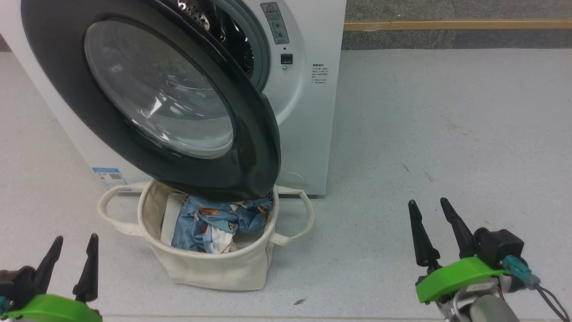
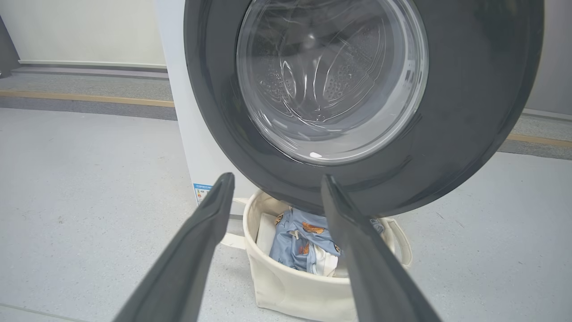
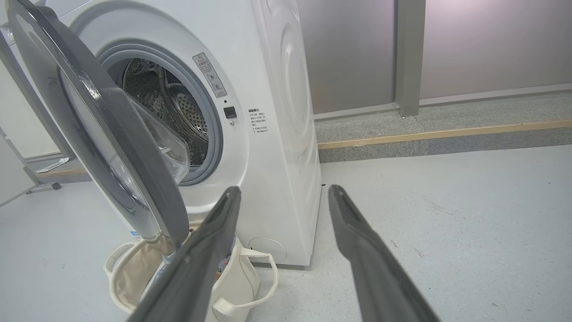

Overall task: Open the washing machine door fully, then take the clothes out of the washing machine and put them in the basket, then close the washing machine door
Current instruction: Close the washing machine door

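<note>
Clothes (image 1: pixel 214 221) lay bundled in the basket (image 1: pixel 210 268), which stood on the floor (image 1: pixel 447 134) close against the foot of the machine (image 1: pixel 308 112). The door (image 1: pixel 257 152) stood swung out from its hinge on the machine's left side. Its lower rim hung over the back of the basket and hid part of the clothes from the head view. Whether rim and canvas touched could not be told.

Past the door, the right wrist view showed bare steel in the visible part of the drum (image 3: pixel 178 107); the lower part was hidden behind the door. Judged from that, opening and unloading looked done and only the closing was left, though a garment low in the drum could not be ruled out.

The left pincer (image 1: pixel 76 239) hung low at the basket's left with its fingers apart and nothing between them, and its wrist view looked straight onto the door's outer glass. The right pincer (image 1: pixel 427 202) was likewise spread and empty, over the floor to the right of the basket and well apart from the door.

The door's free edge pointed toward the robot, and the gap behind it opened to the right, where a broad stretch of floor gave an arm room to come round. On the left the door's face was open to a push. The door's sweep home would pass over the basket's rim, so the canvas might be dragged along.
</note>
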You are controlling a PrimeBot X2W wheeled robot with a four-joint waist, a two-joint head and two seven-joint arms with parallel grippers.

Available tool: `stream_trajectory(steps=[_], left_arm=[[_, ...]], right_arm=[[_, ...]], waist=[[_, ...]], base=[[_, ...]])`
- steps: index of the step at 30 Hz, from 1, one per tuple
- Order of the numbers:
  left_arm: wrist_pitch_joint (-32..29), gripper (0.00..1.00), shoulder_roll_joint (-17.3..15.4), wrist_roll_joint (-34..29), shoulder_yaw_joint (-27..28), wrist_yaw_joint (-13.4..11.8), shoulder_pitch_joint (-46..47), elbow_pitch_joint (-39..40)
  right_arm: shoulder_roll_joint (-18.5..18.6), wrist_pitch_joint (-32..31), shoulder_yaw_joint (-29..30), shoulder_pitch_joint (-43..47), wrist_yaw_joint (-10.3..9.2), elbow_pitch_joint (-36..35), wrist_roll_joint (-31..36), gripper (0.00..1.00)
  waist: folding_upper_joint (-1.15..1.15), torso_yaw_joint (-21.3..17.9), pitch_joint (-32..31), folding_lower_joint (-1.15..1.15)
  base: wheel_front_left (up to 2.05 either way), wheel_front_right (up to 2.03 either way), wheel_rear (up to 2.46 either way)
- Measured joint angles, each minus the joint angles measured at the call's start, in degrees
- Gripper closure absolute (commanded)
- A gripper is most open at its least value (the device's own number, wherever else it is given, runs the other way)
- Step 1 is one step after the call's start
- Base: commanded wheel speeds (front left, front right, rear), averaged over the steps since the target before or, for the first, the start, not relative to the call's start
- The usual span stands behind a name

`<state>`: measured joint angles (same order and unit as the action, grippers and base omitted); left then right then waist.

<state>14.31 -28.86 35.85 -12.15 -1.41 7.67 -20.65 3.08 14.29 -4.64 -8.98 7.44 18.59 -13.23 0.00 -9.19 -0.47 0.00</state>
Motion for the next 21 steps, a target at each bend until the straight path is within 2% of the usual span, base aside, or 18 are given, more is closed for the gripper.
stream_trajectory(steps=[1, 2, 3, 9, 13, 21], left_arm=[[0.0, 0.0, 0.1, -0.05, 0.03, 0.03, 0.08, -0.07], [0.0, 0.0, 0.24, -0.09, 0.1, 0.21, 0.19, -0.11], [0.0, 0.0, 0.37, -0.25, 0.16, 0.29, 0.36, -0.18], [0.0, 0.0, 1.2, -0.78, 0.42, 0.93, 0.77, -1.16], [0.0, 0.0, 1.9, -0.99, 1.12, 1.01, 0.77, -1.19], [0.0, 0.0, 4.03, -2.77, 1.25, 2.05, 0.82, -1.97]], right_arm=[[0.0, 0.0, 0.05, 0.0, 0.0, 0.2, -0.04, 0.14], [0.0, 0.0, 0.16, 0.0, 0.0, 0.31, -0.29, 0.93], [0.0, 0.0, 0.23, 0.0, 0.0, 0.35, -0.6, 1.0], [0.0, 0.0, 0.19, -0.12, 0.0, 0.45, -1.76, 1.0], [0.0, 0.0, -0.27, -0.65, 0.0, -0.8, -6.08, 1.0], [0.02, 0.0, -6.13, -7.61, 0.0, -4.42, -8.82, 1.0]], waist=[[0.0, 0.03, 0.01, 0.0], [0.0, 0.07, 0.0, 0.0], [0.0, 0.12, 0.0, 0.0], [0.0, 0.41, 0.12, 0.0], [0.0, 0.6, 0.36, 0.0], [0.0, 2.77, 0.25, 0.0]], base=[[0.0, 0.0, 0.0], [0.0, 0.0, 0.0], [0.0, 0.0, 0.0], [0.0, 0.0, 0.0], [0.0, 0.0, 0.0], [0.0, 0.0, 0.0]])
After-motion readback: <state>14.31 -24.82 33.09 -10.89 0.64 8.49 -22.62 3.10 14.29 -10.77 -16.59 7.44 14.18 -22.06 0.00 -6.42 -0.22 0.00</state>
